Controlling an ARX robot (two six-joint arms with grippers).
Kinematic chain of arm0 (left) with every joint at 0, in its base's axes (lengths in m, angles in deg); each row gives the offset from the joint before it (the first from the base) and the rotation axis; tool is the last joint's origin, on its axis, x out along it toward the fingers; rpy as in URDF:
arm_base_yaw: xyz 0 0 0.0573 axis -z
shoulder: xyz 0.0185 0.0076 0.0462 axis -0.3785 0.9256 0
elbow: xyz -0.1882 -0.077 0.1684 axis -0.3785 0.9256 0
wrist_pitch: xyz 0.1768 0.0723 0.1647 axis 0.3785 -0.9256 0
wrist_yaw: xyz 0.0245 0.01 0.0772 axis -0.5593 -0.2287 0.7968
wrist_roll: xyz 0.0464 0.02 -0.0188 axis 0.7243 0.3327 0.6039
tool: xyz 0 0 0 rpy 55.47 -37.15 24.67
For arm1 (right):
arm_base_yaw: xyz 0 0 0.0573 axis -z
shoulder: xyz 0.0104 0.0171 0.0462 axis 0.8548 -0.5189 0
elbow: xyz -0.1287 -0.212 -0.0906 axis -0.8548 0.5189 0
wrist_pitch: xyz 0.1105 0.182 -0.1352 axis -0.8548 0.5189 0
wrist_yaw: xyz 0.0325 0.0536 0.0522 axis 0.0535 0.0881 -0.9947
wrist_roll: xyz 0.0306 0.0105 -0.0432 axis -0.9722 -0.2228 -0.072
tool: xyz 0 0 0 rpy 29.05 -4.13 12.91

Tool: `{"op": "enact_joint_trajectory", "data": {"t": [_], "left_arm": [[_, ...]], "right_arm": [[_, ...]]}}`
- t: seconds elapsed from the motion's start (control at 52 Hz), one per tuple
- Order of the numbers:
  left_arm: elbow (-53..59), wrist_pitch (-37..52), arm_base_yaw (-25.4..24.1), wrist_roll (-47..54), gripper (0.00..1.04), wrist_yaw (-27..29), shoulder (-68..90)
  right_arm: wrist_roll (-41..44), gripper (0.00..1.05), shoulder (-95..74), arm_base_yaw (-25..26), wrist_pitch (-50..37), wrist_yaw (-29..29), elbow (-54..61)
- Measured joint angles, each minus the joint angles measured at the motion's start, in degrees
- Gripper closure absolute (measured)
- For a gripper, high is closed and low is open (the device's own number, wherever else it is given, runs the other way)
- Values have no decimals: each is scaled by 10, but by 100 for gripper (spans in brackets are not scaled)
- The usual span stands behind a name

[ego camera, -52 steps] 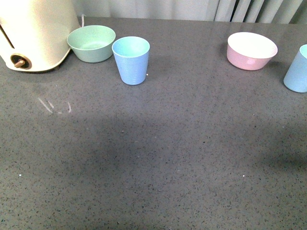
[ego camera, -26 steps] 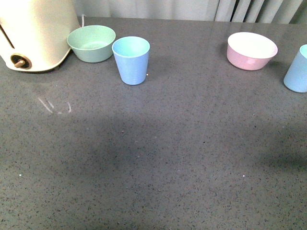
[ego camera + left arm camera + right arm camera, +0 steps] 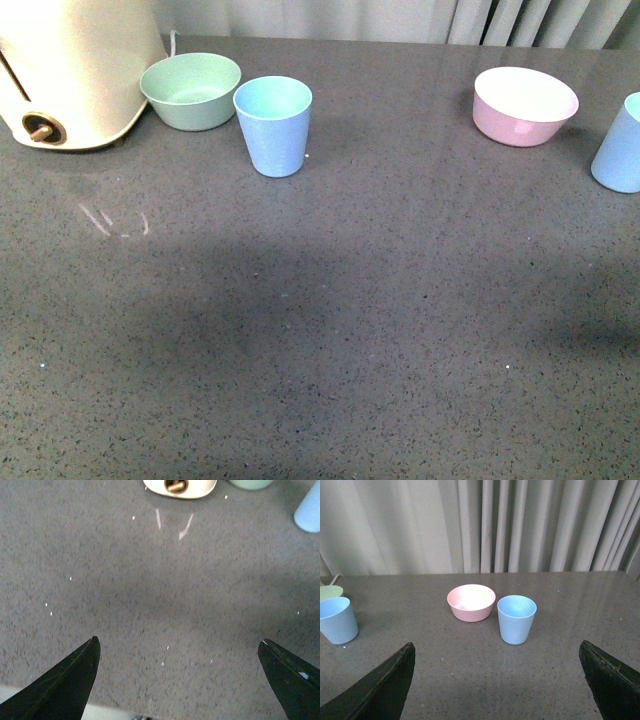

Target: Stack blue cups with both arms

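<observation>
My left gripper [image 3: 179,640] is spread wide, with only bare counter between its two black fingers. Farthest left stands a cream appliance [image 3: 70,70] with a small brown knob [image 3: 41,130] low on its front. Just beside it sits the mint-green bowl [image 3: 191,90], and next to that the left blue cup [image 3: 273,125], upright with its mouth up. The countertop [image 3: 350,320] is dark grey speckled stone, carrying a few pale streaks [image 3: 112,220] and soft shadows. Well apart to the right is the pink bowl [image 3: 525,105], white inside, and just beside it the right blue cup [image 3: 620,145], also upright. Pale pleated curtains [image 3: 520,525] hang behind the counter's far edge. My right gripper [image 3: 496,644] is likewise splayed wide and holds nothing.
</observation>
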Motion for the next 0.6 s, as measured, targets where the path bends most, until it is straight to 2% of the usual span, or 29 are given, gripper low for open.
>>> {"op": "enact_joint_trajectory", "data": {"t": [0.115, 0.212, 0.596], "left_arm": [[-41, 53, 26, 0, 9, 5, 81], [-97, 95, 61, -14, 9, 34, 194], [-298, 99, 181, -160, 9, 55, 491]], "right_arm": [[0, 9, 0, 0, 0, 0, 0], [0, 9, 0, 0, 0, 0, 0], [0, 9, 0, 0, 0, 0, 0]]}}
